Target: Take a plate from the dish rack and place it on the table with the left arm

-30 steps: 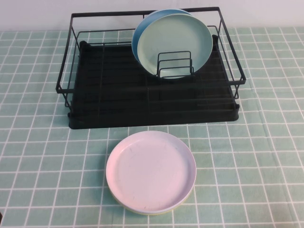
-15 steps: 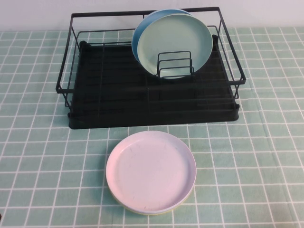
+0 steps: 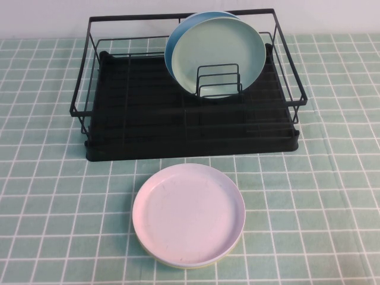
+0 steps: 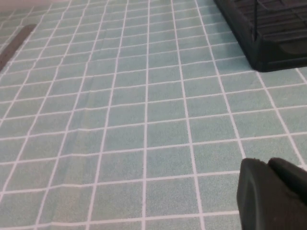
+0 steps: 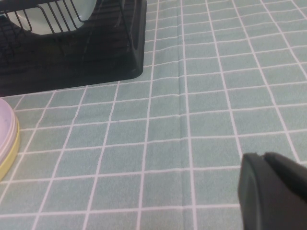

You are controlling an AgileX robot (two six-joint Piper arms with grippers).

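Note:
The pale mint-green plate (image 3: 218, 54) stands on edge in the black wire dish rack (image 3: 148, 119), leaning against the wire dividers (image 3: 218, 80), with a sky-blue plate (image 3: 176, 35) right behind it. Neither arm shows in the high view. My left gripper (image 4: 267, 163) is shut and empty, low over the green grid table (image 3: 309, 196), with a corner of the rack (image 4: 273, 43) ahead of it. My right gripper (image 5: 263, 155) is shut and empty over the cloth, with the rack (image 5: 96, 52) ahead.
A white-pink plate (image 3: 189, 212) lies flat on the table in front of the rack, stacked on a yellow-green one whose rim (image 5: 12, 148) shows in the right wrist view. Bare cloth lies to both sides of it.
A small dark shape at the bottom left corner of the high view has slipped out of the picture. The plates and rack have not moved.

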